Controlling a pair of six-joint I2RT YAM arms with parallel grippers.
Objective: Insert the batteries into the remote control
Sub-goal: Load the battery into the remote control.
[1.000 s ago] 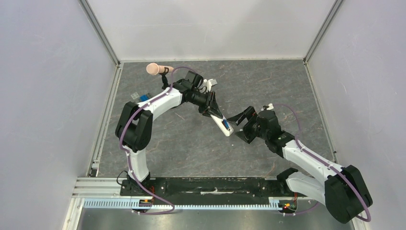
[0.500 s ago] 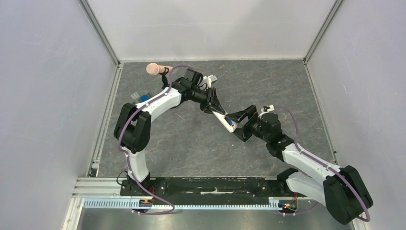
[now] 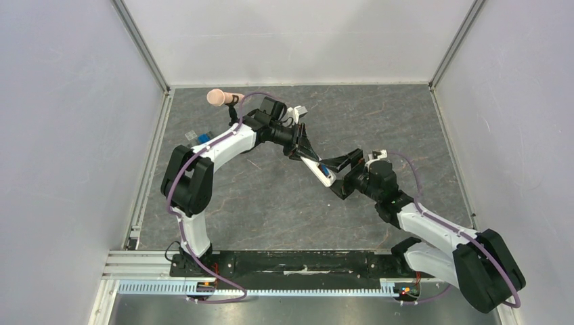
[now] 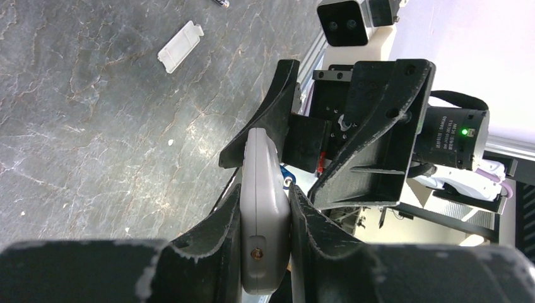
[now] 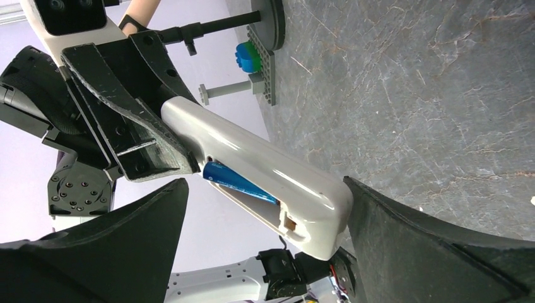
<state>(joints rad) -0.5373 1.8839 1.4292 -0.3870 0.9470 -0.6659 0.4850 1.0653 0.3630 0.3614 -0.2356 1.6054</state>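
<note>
My left gripper [image 3: 302,154] is shut on the white remote control [image 3: 320,170] and holds it in the air over the middle of the mat. In the left wrist view the remote control [image 4: 265,208] is clamped edge-on in the left gripper [image 4: 265,190]. Its open back compartment holds a blue battery [image 5: 236,181]. My right gripper [image 5: 264,183] is open, and its wide-spread fingers straddle the free end of the remote control [image 5: 258,158]. From above, the right gripper [image 3: 340,176] meets that end. The dark grey battery is not clearly visible.
A white battery cover [image 4: 180,47] lies on the mat. A pink microphone [image 3: 216,97] on a black stand is at the back left. A blue and green brick on a grey plate [image 5: 248,57] sits near it. Grey walls enclose the mat.
My right gripper moved left until its open fingers came round the remote's free end. The left gripper shifted the remote slightly up and right, then held still.
</note>
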